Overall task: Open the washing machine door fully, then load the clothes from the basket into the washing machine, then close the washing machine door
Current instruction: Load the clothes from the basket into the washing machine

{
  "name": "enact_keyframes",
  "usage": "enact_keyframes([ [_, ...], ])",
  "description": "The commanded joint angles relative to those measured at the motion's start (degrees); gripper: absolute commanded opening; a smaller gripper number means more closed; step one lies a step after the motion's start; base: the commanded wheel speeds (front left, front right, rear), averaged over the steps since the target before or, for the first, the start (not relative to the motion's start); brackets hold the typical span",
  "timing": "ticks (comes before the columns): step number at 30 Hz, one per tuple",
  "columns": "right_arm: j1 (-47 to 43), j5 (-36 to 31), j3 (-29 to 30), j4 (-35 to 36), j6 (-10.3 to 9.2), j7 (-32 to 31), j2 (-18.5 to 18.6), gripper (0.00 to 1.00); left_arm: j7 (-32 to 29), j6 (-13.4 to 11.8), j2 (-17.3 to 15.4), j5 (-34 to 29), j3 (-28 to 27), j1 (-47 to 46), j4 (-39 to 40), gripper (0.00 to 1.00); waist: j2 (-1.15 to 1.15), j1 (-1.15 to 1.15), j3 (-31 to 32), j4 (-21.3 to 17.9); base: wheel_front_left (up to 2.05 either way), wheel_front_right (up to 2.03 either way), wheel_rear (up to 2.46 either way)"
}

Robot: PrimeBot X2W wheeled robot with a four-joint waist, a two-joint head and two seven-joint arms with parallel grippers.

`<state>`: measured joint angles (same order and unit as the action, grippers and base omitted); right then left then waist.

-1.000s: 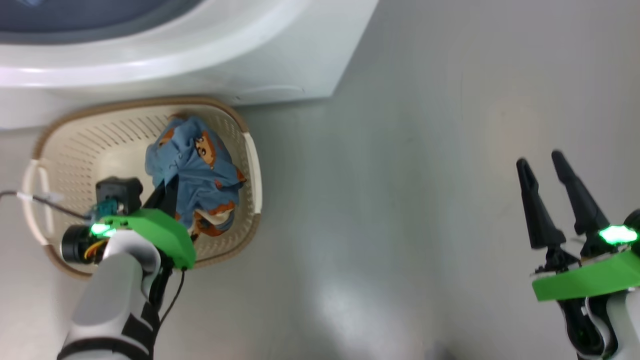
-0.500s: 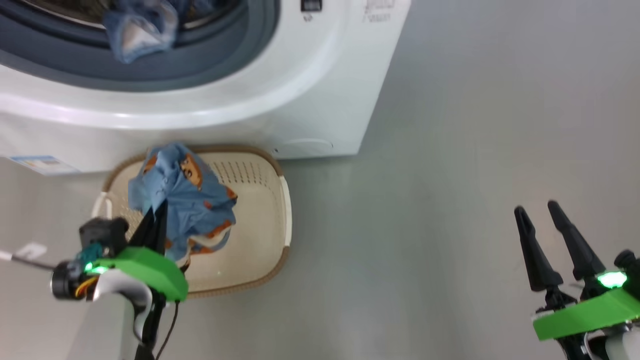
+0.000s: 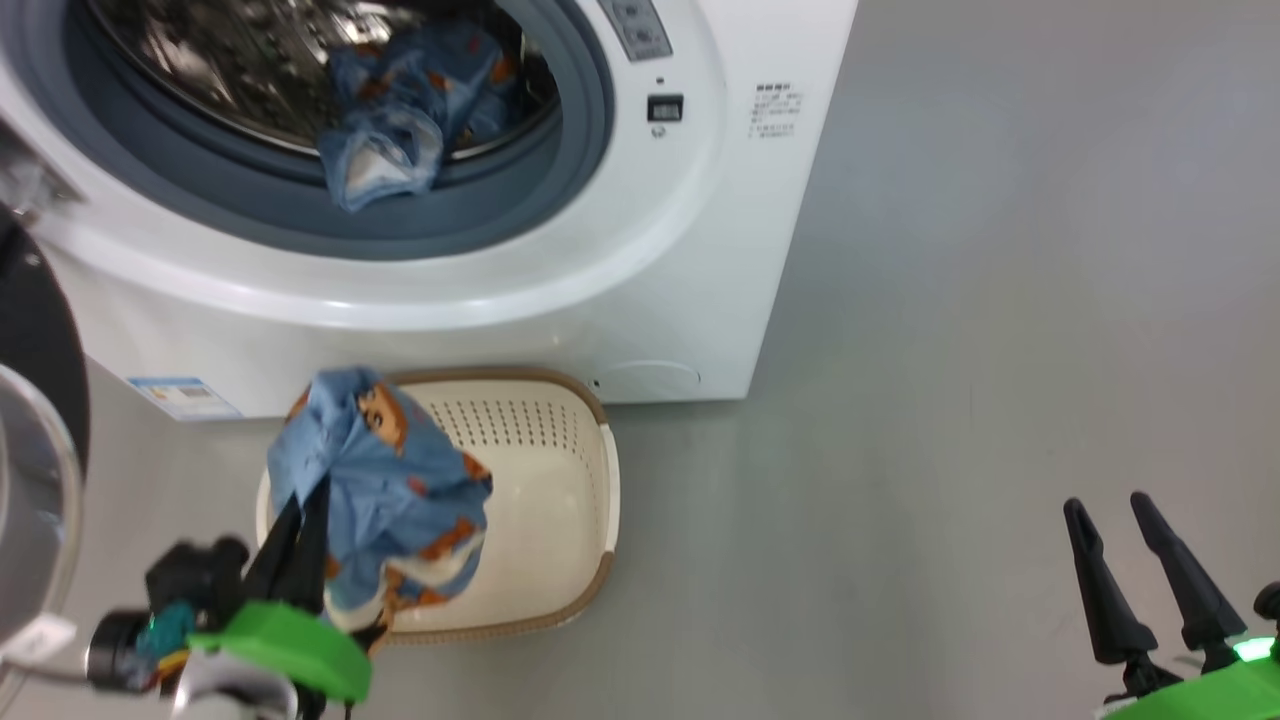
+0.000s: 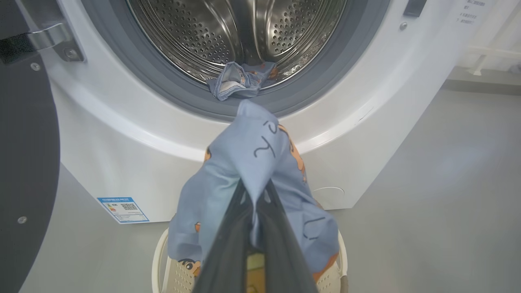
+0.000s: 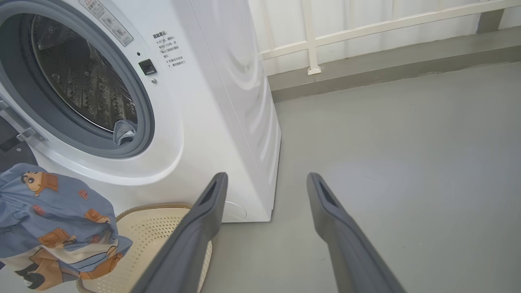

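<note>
My left gripper [image 3: 308,510] is shut on a light blue cartoon-print garment [image 3: 385,480] and holds it just above the cream basket [image 3: 560,500], whose visible floor is bare. From the left wrist this garment [image 4: 252,162] drapes over my fingers [image 4: 228,244], right in front of the washing machine [image 4: 366,101]. The machine's drum [image 3: 230,60] stands open, with another blue garment [image 3: 400,130] hanging over the grey gasket. The black-rimmed door [image 3: 30,400] is swung out at far left. My right gripper [image 3: 1106,502] is open and empty over the floor at lower right, also seen as the right gripper [image 5: 267,176].
Grey floor [image 3: 1000,300] stretches to the right of the machine. A blue label sticker [image 4: 122,209] sits low on the machine's front. A white railing [image 5: 366,28] on a raised ledge runs behind the machine's right side.
The head camera has tilted up, bringing the drum into view. My left gripper has lifted the garment up out of the basket toward the machine. The right gripper stays open.
</note>
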<state>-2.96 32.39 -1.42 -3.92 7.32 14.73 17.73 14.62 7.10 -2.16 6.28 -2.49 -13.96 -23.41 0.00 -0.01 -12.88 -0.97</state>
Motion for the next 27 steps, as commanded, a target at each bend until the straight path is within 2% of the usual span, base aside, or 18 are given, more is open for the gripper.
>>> enact_keyframes([
  [1,-1.17,-0.48,-0.99,0.94,0.17,0.27,1.14,1.0,0.38,0.17,-0.94,-0.4,-2.12,1.64,2.92,0.0,0.0,0.01,2.33,0.54,0.0,0.0,0.0],
  [7,-3.65,-0.77,-0.36,0.58,0.17,0.27,1.28,1.0,0.38,-0.62,-0.79,-0.42,-2.87,9.53,9.86,0.0,0.0,0.01,5.21,0.55,0.0,0.0,0.0],
  [15,-5.69,-1.02,0.22,0.96,0.17,0.27,0.86,1.0,0.38,-3.91,-0.73,2.88,-0.92,15.48,16.44,0.0,0.0,0.01,6.06,0.93,0.0,0.0,0.0],
  [20,-5.68,-1.11,-0.12,1.1,0.17,0.27,0.61,1.0,0.38,-4.6,-0.73,4.75,0.1,15.62,17.58,0.0,0.0,0.01,5.69,0.88,0.0,0.0,0.0],
  [27,-4.81,-1.02,-0.32,1.5,0.17,0.27,0.26,1.0,0.38,-3.56,-0.73,4.02,0.74,11.85,16.63,0.0,0.0,0.01,3.92,0.45,0.0,0.0,0.0],
])
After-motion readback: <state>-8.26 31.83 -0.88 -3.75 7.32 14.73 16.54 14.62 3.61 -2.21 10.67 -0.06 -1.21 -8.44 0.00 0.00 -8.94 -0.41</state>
